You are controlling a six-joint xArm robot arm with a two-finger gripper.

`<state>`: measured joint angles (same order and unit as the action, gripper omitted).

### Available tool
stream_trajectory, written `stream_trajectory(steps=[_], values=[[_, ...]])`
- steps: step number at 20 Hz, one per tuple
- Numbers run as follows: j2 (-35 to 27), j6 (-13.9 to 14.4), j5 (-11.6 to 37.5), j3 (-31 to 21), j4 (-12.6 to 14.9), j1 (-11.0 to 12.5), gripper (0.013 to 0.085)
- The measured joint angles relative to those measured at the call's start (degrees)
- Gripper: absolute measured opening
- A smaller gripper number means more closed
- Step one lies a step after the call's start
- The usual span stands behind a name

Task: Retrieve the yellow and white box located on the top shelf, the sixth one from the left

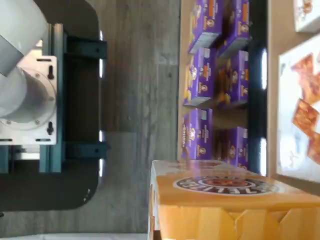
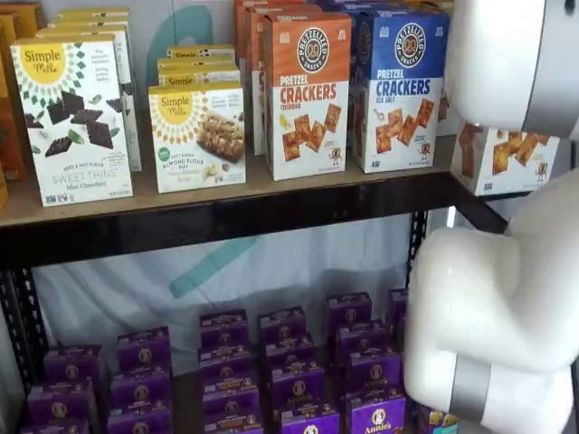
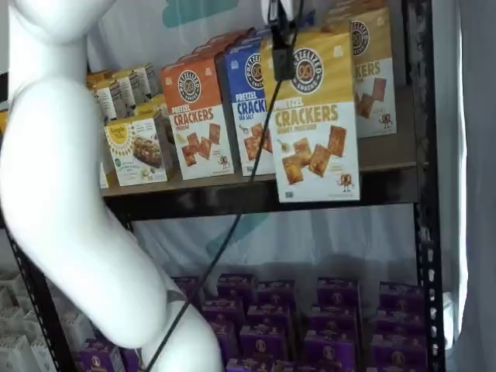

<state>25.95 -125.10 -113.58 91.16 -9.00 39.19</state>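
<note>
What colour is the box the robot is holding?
Yellow on top, white below; the box shows best in a shelf view.

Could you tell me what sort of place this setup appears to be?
Probably a mock grocery aisle for a robot picking test. Cracker cartons, including the yellow and white box, front the top shelf on black metal uprights, purple boxes fill the level below, and a white robot arm stands before them.

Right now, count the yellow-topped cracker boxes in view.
2. One yellow box hangs from the claw in front of the top shelf. The other box stands on that shelf behind it. More may be hidden behind.
</note>
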Motion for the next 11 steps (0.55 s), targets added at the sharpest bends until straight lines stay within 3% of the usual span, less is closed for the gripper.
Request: stream_trajectory(steps=[11], values=[[6.96,4.96,-1.26,-7.60,1.25,-5.49,0.0570]])
